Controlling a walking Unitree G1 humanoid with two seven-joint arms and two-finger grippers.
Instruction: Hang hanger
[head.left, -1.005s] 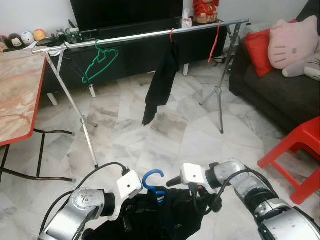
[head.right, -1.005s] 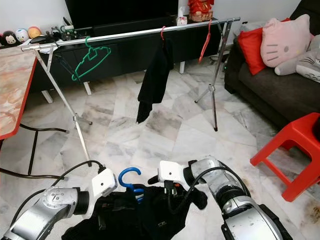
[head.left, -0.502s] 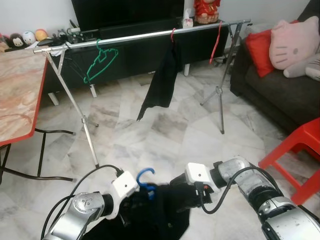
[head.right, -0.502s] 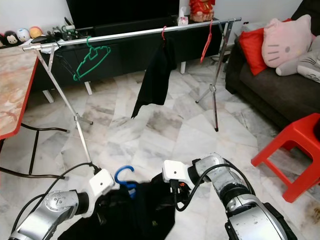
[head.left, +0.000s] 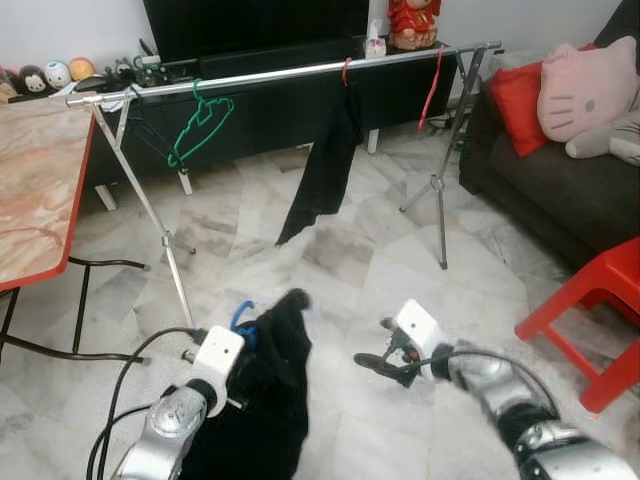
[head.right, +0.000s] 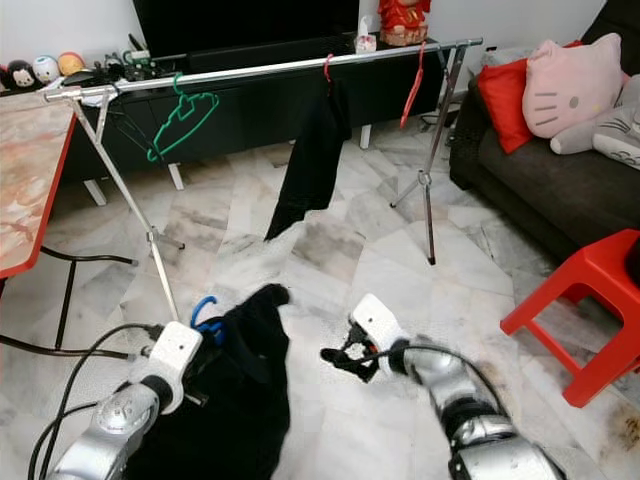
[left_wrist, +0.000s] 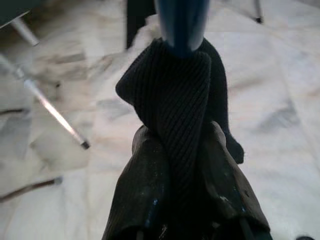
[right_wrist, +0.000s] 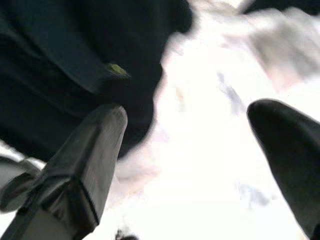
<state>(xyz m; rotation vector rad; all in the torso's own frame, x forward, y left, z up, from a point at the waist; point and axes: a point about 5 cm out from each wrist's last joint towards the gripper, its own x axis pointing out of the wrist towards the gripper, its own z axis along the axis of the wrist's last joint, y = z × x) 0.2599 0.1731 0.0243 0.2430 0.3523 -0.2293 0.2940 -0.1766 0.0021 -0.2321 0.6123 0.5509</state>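
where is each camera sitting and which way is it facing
Left eye view: on the head, looking forward and down at the clothes rail; both arms show, left gripper on the blue hanger with its black garment, right gripper empty.
Right eye view: the same scene, shifted slightly.
Left wrist view: along its fingers, clamped on hanger and garment.
Right wrist view: along its spread fingers, toward garment and floor.
Shared: the garment.

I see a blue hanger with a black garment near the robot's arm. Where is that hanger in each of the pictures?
Left eye view: blue hanger hook, lower left, peeking beside the black garment.
Right eye view: lower left, by the left gripper.
Left wrist view: blue stem at top centre, garment clamped between the fingers.
Right wrist view: I cannot make it out.
Shared landmark: the black garment.
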